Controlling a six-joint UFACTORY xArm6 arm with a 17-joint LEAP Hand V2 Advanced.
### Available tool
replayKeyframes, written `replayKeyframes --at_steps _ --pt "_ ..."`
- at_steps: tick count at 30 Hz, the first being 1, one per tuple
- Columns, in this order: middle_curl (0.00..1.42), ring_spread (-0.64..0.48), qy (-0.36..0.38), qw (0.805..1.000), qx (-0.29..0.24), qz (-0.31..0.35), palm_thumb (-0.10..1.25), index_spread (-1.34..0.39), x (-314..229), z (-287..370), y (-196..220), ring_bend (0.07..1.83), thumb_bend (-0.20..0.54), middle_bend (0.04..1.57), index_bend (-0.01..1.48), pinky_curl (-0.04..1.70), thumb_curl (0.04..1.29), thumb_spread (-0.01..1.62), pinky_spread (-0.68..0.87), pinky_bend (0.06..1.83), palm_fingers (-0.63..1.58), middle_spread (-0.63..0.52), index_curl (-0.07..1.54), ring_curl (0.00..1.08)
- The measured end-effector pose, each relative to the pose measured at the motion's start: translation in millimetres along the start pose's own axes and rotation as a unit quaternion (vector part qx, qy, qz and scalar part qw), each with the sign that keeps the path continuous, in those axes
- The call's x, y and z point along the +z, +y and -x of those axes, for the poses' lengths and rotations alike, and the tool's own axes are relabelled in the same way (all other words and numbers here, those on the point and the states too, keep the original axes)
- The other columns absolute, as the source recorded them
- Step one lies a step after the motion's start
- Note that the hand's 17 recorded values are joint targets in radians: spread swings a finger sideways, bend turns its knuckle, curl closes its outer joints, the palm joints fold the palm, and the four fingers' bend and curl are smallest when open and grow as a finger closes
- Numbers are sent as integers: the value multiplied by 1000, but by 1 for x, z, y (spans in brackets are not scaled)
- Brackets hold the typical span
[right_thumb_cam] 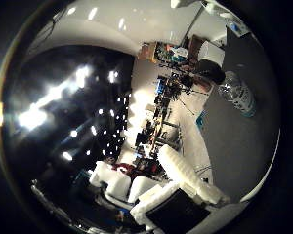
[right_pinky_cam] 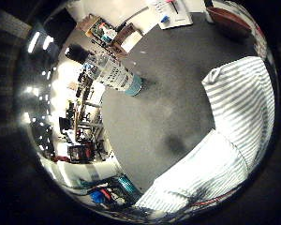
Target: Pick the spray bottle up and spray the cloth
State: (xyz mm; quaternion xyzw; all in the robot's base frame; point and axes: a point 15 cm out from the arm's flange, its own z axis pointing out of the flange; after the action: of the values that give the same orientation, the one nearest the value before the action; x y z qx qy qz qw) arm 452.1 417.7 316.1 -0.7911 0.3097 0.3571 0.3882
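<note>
On the grey bench [right_pinky_cam: 168,112], the spray bottle [right_pinky_cam: 114,75] is seen standing upright near the edge, clear body with a printed label and teal base, black trigger head on top. A white-and-grey striped cloth [right_pinky_cam: 239,122] is laid on the same bench, well apart from the bottle. The hand [right_thumb_cam: 180,190] is held clear of both, nothing grasped; white fingers [right_thumb_cam: 185,173] are seen stretched out straight, released. Room clutter is visible beyond the bench edge.
</note>
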Motion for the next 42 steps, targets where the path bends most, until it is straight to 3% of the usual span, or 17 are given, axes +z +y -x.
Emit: replayKeyframes --at_steps 11,28,42 --pt "332 158 42 999 7 4 664 -285 -63 3 47 355 -21 188 175 301 334 1077 409 464 132 114 307 234" --pt "311 129 121 990 45 -55 690 -265 -189 -14 108 306 -20 183 183 272 365 1111 430 391 257 66 353 239" --pt "308 117 128 986 70 -81 688 -269 -256 -19 141 295 -20 180 186 269 372 1112 436 384 282 51 362 244"
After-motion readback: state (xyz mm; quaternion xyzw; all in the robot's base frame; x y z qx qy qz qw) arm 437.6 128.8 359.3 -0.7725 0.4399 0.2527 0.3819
